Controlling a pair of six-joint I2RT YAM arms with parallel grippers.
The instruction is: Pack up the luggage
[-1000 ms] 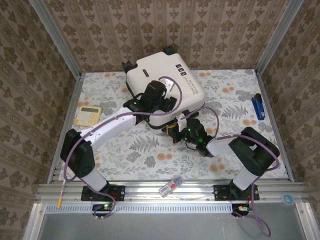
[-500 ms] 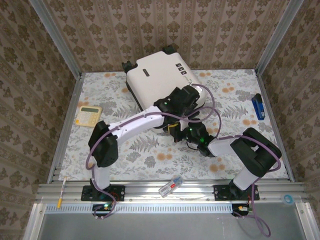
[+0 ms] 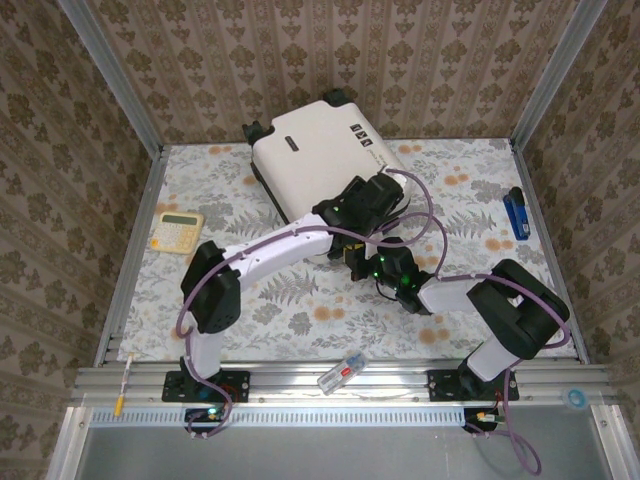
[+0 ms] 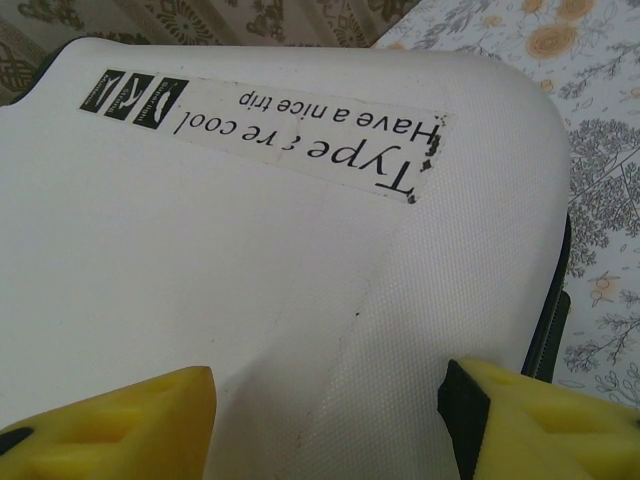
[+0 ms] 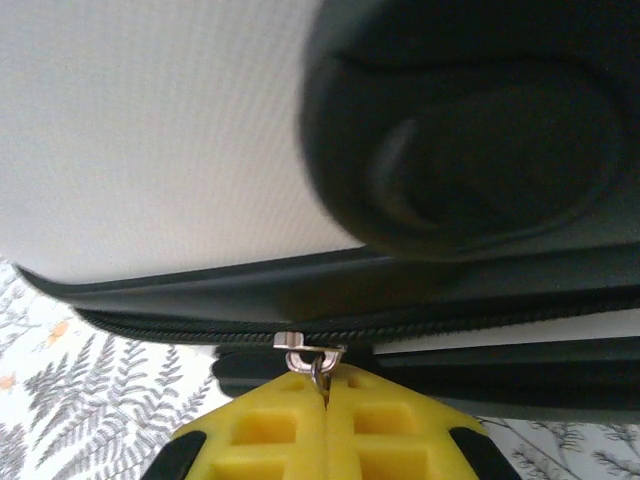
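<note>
We find the suitcase (image 3: 320, 160) lying flat on the table (image 3: 300, 310), against the far edge near its middle. It is turned at a slant so that one corner points towards the table's centre. Its white side faces up, and the black wheels (image 3: 258, 131) sit at the end towards the far edge. Seen from the left wrist, the suitcase (image 4: 230, 260) carries a printed strip (image 4: 310, 125) reading "Have a nice trip", with three small black marks (image 4: 135, 95) beside it.

The left arm (image 3: 275, 240) reaches slantwise from its base to the suitcase's near right corner. The left claw (image 4: 325, 425) hangs over that corner with its yellow fingers (image 4: 110, 425) well apart. Nothing is held between them, and the white lid lies beneath. We cannot tell whether the fingers touch the lid.

The right claw (image 5: 322, 415) is pressed closed, its yellow tips meeting on the metal zip pull (image 5: 312, 350) at the suitcase's near side. The zip (image 5: 180, 325) runs along the black seam under the white of the suitcase (image 5: 150, 130). We cannot tell whether the seam is fastened along its whole length. From above, the right claw (image 3: 352, 255) sits just beside the suitcase's near side, under the left wrist.

A yellow calculator (image 3: 177, 229) lies near the table's left edge. A blue object (image 3: 515, 212), its kind not clear to us, lies near the right edge. Both are well apart from the suitcase.
</note>
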